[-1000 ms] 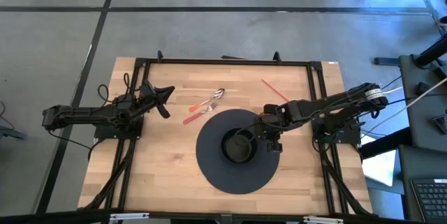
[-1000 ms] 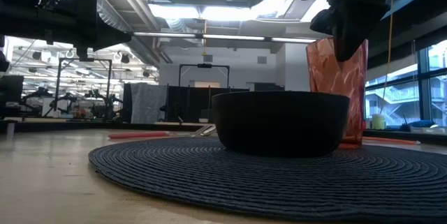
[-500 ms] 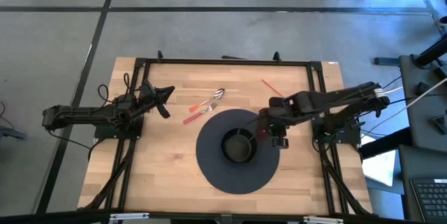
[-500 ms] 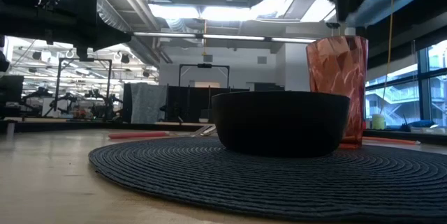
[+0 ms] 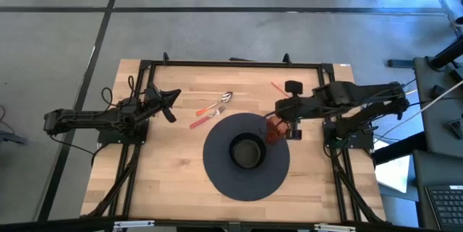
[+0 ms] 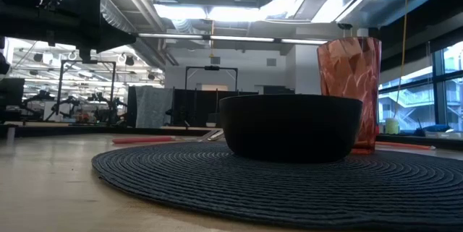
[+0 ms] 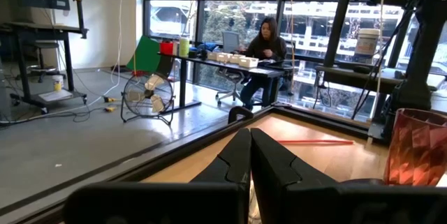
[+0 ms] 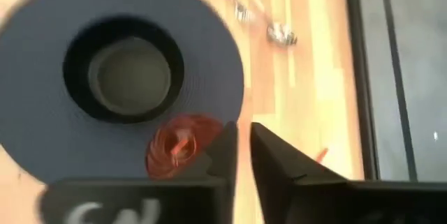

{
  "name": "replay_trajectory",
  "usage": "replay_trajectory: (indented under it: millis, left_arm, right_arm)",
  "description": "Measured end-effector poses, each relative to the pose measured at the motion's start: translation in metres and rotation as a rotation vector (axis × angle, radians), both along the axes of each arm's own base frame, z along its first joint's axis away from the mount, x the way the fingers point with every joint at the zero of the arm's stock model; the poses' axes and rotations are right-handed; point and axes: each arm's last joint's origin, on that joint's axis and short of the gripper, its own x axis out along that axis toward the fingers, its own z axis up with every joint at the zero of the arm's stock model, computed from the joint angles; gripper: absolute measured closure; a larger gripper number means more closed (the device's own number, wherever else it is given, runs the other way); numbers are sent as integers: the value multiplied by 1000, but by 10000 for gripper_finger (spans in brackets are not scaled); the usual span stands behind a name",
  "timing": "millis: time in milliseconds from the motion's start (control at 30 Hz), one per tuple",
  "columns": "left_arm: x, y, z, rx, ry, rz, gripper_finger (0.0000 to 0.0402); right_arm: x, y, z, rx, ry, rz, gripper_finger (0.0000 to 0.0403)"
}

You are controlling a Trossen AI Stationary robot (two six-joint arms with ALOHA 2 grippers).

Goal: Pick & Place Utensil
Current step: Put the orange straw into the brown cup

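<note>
Right end effector (image 5: 291, 120) sits right of centre in the high view, above the right rim of the round dark woven placemat (image 5: 217, 176), just beside the translucent red faceted tumbler (image 5: 274, 132). Its fingers (image 8: 276, 165) look nearly pressed together with a thin gap and nothing pinched. The right arm reaches in from the right edge of the wooden counter (image 5: 166, 174), elbow folded, wrist turned so its camera looks down on the black round bowl (image 8: 124, 68) and the tumbler.

Utensils not picked yet: a red-handled metal spoon (image 5: 213, 104) and a red-handled metal fork (image 5: 207, 116) lie side by side, upper centre-left of the high view, off the mat, well apart from both end effectors. A thin red stick (image 5: 283, 93) lies upper right, near the right arm.

My read on the step: lift away from the tumbler.
- Lift clear of the tumbler before traversing; it looks light and tippy.
- Spread the fingers before descent.
- Grip a handle across its width, away from the neighbouring utensil, so the other piece doesn't drag.

Left end effector (image 5: 171, 100) is parked at left, raised, fingers (image 7: 237, 158) pressed together, empty.
</note>
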Motion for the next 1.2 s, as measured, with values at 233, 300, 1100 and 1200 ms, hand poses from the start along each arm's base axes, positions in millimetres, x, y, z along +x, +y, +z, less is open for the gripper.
replay_trajectory:
  millis: [233, 300, 1100, 1200]
  left_arm:
    - [0, 0, -1, -1, 6, 0, 398]
    - [0, 0, -1, -1, 6, 0, 398]
    - [-1, 1, 0, -12, -9, 30, 398]
    - [-1, 1, 0, -11, -9, 31, 398]
  right_arm:
    - [-54, -13, 10, 123, -443, 87, 396]
    - [-69, -22, -3, 134, -465, 36, 399]
    - [-113, -73, -108, 190, -582, -338, 401]
    - [-111, -80, -112, 205, -542, -359, 402]
